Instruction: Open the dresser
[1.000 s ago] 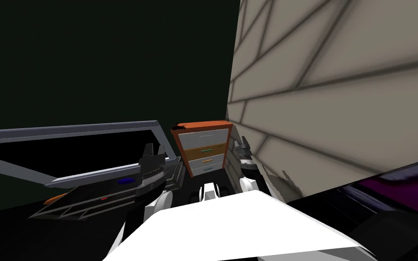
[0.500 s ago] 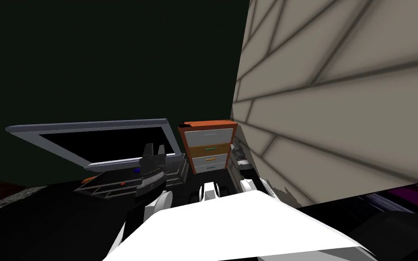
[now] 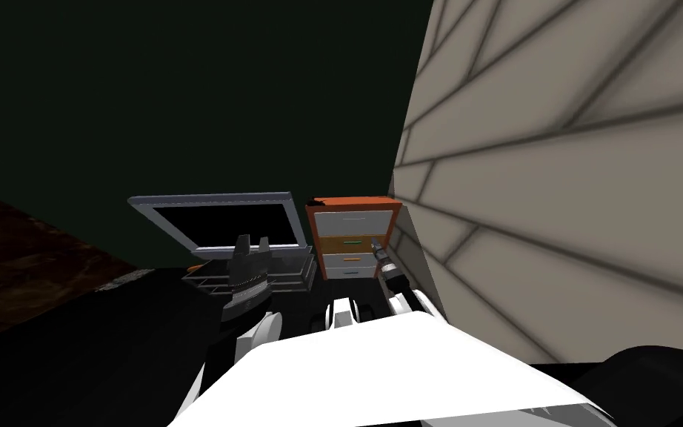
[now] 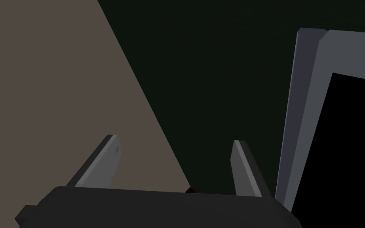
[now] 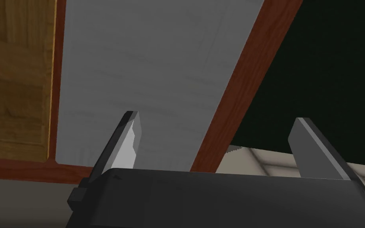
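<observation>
The dresser (image 3: 353,239) stands ahead of me, a little to the right, with its right side close to the pale lined wall (image 3: 555,185). It has a red-brown frame (image 5: 233,87) and four drawer fronts one above another. All four look closed, so what is inside them is hidden.

The right claw (image 3: 377,247) is the nearer one. It is lifted toward the right edge of the dresser, about at the height of the second and third drawers. Its fingers are wide apart and hold nothing. In the right wrist view one finger lies over a grey drawer front (image 5: 154,67), and the other is past the frame.

The short green handle (image 3: 349,242) lies level across the middle of the wooden drawer front (image 5: 15,79), off to the side of the claw. I judge that the claw must move sideways to reach it.

The left claw (image 3: 252,241) is also open and empty, before a grey-framed black screen (image 3: 221,222).
</observation>
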Motion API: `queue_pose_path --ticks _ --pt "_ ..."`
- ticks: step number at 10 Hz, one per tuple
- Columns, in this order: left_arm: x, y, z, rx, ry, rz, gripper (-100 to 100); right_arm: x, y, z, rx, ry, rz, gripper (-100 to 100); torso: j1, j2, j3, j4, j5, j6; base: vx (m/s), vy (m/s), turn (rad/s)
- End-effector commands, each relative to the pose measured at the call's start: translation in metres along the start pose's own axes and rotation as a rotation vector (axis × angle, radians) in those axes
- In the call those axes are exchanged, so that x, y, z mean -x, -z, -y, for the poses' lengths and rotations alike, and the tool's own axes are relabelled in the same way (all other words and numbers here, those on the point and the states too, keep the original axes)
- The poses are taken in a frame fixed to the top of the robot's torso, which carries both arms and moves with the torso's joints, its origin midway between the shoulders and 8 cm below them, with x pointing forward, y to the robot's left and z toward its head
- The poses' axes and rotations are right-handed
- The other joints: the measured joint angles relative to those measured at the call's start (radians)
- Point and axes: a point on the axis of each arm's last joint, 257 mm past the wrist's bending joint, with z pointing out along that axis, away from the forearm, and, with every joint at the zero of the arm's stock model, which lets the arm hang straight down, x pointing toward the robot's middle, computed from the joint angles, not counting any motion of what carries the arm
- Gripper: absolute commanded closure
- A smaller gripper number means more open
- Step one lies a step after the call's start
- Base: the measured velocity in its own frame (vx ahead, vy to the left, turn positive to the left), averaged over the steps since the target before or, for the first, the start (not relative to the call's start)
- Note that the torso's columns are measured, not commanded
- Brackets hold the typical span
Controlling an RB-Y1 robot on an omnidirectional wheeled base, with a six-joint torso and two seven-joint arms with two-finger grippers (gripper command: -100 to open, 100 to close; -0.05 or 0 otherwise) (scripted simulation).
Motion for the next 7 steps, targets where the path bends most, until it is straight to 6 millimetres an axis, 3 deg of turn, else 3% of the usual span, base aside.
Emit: queue_pose_path --ticks 1,3,4,5,6,7 --pt "0.000 0.000 0.000 0.000 0.000 0.000 0 -0.020 0.002 0.039 -0.103 0.077 -0.060 -100 -0.001 0.000 0.000 0.000 0.000 0.001 -0.025 0.040 0.165" --pt "0.000 0.000 0.000 0.000 0.000 0.000 0 -0.020 0.003 0.045 -0.127 0.078 -0.060 -100 -0.001 -0.001 0.000 0.000 0.000 0.000 -0.019 0.021 0.073" --pt "0.000 0.000 0.000 0.000 0.000 0.000 0 -0.033 0.007 0.068 -0.186 0.130 -0.099 -100 -0.002 -0.001 -0.001 0.000 0.000 0.001 -0.023 0.020 0.231" --pt "0.000 0.000 0.000 0.000 0.000 0.000 0 -0.033 0.007 0.072 -0.199 0.131 -0.099 -100 -0.001 0.000 0.000 0.000 0.000 0.000 -0.017 0.021 0.142" --pt "0.000 0.000 0.000 0.000 0.000 0.000 0 -0.046 0.012 0.093 -0.250 0.187 -0.138 -100 0.000 0.000 0.000 0.000 0.000 0.001 -0.020 0.036 0.293" --pt "0.000 0.000 0.000 0.000 0.000 0.000 0 -0.046 0.014 0.099 -0.273 0.188 -0.138 -100 0.001 0.000 0.000 0.000 0.000 0.000 -0.021 0.030 0.132"
